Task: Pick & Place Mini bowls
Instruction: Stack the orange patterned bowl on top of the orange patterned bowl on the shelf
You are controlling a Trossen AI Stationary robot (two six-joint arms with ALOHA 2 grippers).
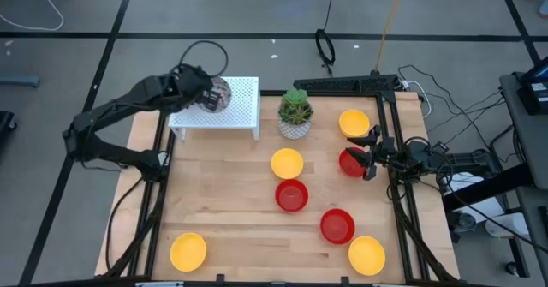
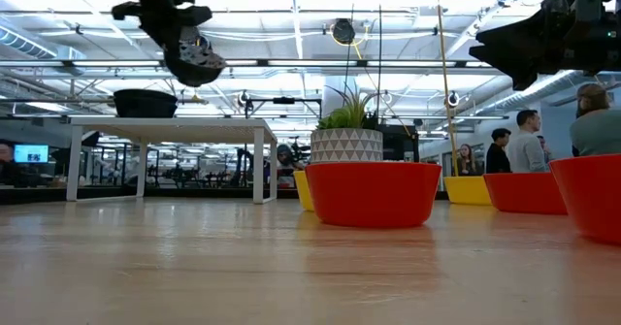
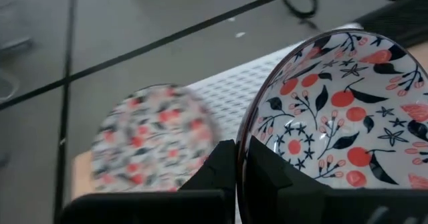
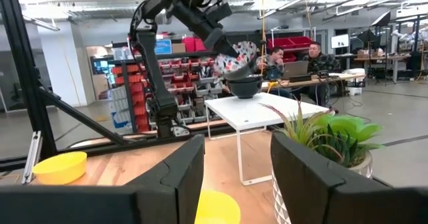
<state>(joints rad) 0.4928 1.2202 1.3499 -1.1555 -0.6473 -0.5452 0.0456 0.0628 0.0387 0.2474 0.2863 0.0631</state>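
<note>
My left gripper (image 1: pixel 202 91) is shut on a white mini bowl with a red-blue pattern (image 1: pixel 219 94), lifted over the small white stand (image 1: pixel 238 109) at the table's far left. A second patterned bowl (image 3: pixel 152 138) sits on that stand, below and beside the held one. My right gripper (image 1: pixel 370 155) is open and raised at the right edge, next to a red bowl (image 1: pixel 350 163) and a yellow bowl (image 1: pixel 354 122). Two more red bowls (image 1: pixel 291 195) (image 1: pixel 337 225) and three more yellow ones (image 1: pixel 287 163) (image 1: pixel 188 251) (image 1: pixel 366 254) stand on the tabletop. My left gripper pinches the patterned bowl by its rim (image 3: pixel 250 142), one finger (image 3: pixel 217 167) outside the wall and the other inside. The bowl (image 2: pixel 197 55) is lifted clear above the stand and hangs tilted below the gripper, its inside facing sideways.
A white pot with a green plant (image 1: pixel 295 114) stands right of the stand, at the far middle. Black frame rails (image 1: pixel 387 124) run along the table's sides. People sit and stand in the room beyond (image 2: pixel 529 141). Bare wood lies at the near middle (image 1: pixel 257 244).
</note>
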